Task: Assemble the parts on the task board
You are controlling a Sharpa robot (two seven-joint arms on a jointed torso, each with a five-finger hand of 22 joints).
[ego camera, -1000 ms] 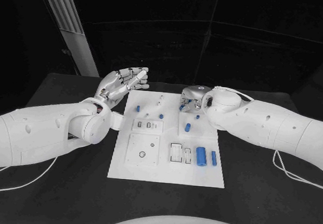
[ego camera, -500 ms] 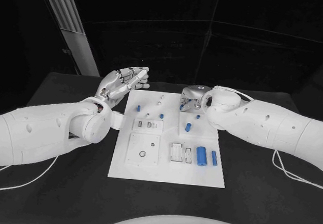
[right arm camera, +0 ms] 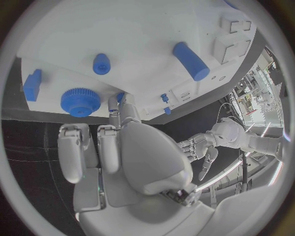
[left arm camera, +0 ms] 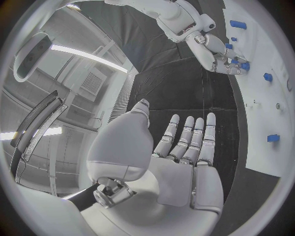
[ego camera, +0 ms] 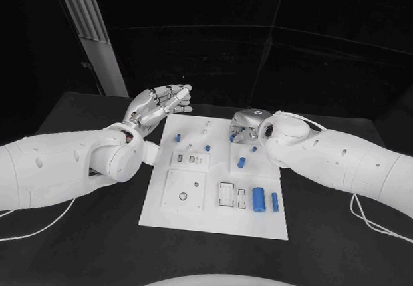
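Note:
The white task board [ego camera: 218,184] lies in the middle of the black table. My right hand [ego camera: 246,124] is curled down over the board's far edge. In the right wrist view its thumb and one finger pinch a small blue part [right arm camera: 120,97] against the board [right arm camera: 141,34], beside a blue gear [right arm camera: 80,102]. My left hand [ego camera: 157,106] is raised off the board's far left corner, with its fingers spread and nothing in it. The left wrist view shows that open palm [left arm camera: 178,157] and my right hand [left arm camera: 218,49] across the board.
Loose blue parts lie on the board: a thick cylinder [ego camera: 258,200] and a slim pin [ego camera: 274,202] at the near right, a short peg [ego camera: 241,162] mid-board, and small pieces [ego camera: 177,138] at the far left. Pale sockets [ego camera: 183,196] sit at the near left.

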